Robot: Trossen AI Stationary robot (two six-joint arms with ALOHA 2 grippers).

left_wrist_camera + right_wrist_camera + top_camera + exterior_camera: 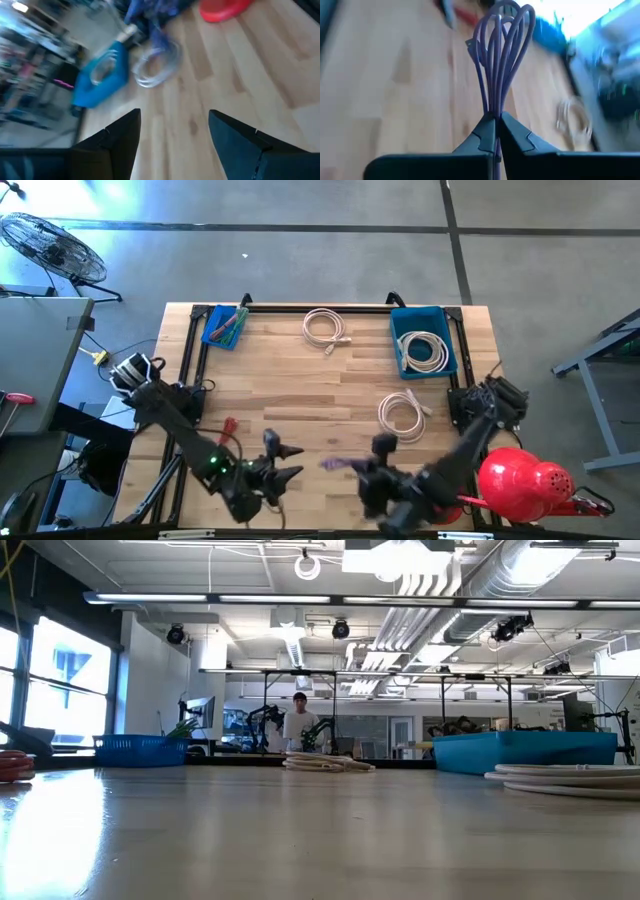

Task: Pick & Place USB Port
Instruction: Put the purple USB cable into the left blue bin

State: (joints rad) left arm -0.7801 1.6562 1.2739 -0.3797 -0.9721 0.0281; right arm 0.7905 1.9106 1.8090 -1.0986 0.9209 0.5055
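While the right hand (496,131) pinches the looped purple cable (501,55) thinly above the worktop (300,380), it may slip; the left hand (172,132) hangs open, empty.

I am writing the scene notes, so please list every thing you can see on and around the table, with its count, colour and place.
purple cable: one, purple, looped, clamped in the right gripper.
white cable coils: three, white; one at the far middle, one on the wood right of centre, one inside the right bin.
right bin: one, blue, far right.
left bin: one, blue, far left, holding mixed items.
red item: one, red, near left.
table: one, light wood.
person: one, far behind the table.
left gripper: open, empty, near edge.
right gripper: shut on the purple cable, near edge.
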